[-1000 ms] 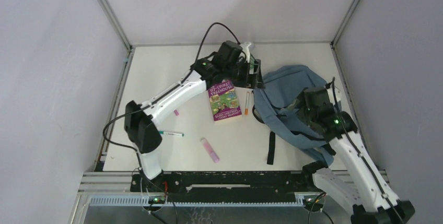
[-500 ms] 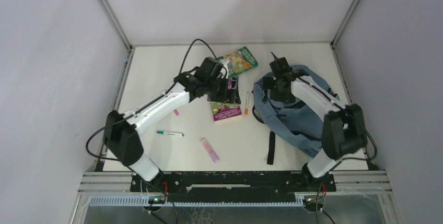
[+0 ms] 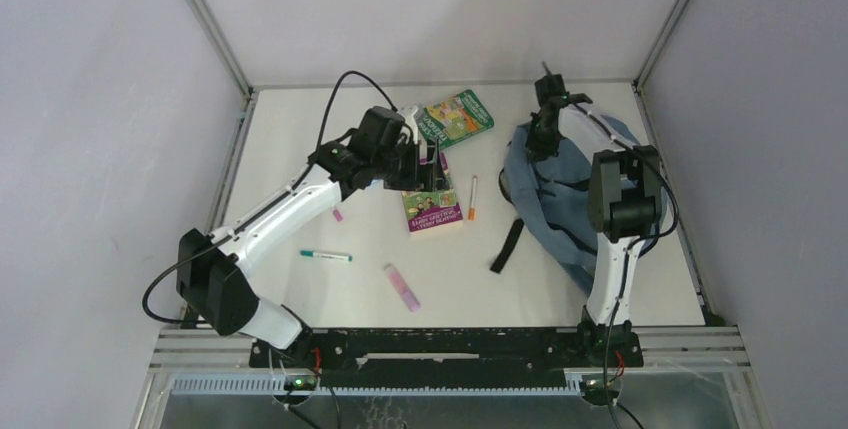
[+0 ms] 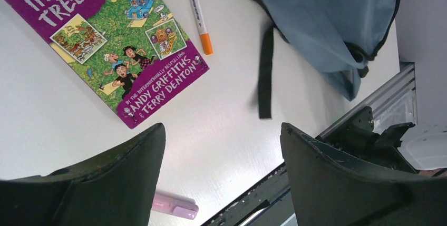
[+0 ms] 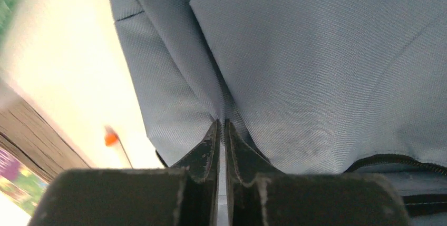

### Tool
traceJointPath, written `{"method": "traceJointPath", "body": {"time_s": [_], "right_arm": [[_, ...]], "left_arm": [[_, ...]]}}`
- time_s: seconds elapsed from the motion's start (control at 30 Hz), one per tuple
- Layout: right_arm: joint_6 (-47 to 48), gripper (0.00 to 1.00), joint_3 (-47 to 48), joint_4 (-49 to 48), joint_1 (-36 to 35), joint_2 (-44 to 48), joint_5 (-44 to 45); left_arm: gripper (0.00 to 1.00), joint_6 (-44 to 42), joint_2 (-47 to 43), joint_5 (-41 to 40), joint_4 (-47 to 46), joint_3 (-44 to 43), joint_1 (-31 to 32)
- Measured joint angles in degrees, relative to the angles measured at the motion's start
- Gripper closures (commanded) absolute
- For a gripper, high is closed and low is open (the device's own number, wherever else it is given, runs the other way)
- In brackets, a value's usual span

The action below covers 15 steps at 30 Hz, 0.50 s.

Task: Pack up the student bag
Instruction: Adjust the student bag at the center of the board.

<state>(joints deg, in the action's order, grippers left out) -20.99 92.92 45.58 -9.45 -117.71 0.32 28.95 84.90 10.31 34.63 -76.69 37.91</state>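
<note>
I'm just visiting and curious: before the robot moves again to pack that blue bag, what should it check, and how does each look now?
1. left claw open and empty: ok.
2. purple book lying flat, nothing on it: ok.
3. right claw pinching student bag fabric: ok.
4. bag's opening unzipped: cannot tell.
5. orange-capped pen beside book, not on it: ok.

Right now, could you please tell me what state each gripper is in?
Left gripper: open, holding nothing.
Right gripper: closed, pinching a fold of the bag.
</note>
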Motion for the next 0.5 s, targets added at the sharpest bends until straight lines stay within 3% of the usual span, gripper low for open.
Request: {"method": "traceJointPath", "body": {"time_s": [0.07,0.23,0.27,0.33,0.5], "right_arm": [[-1.7,0.77,3.9,0.1,1.7,-1.3,0.0],[-4.3,0.3,17.2,2.1,3.8,-4.4,-1.2],[-4.7,0.24,17.9,2.0,3.6,-3.8,-1.1],[-5.2,0.22,14.8,0.6,3.3,0.0,-0.7],[-5.1,0.24,-10.5,-3.1,4.9,24.1,-0.9]], "left_arm": [[0.16,0.0,0.4,0.4,-0.2,0.0,0.1],[0.12,-0.3,2.3,0.8,-1.3,0.0,1.0],[0.12,-0.6,2.6,0.7,-1.3,0.0,1.6],[0.11,-1.3,2.9,0.5,-1.4,0.0,3.0],[0.12,-3.2,3.1,0.8,-3.0,-0.1,6.1]]}}
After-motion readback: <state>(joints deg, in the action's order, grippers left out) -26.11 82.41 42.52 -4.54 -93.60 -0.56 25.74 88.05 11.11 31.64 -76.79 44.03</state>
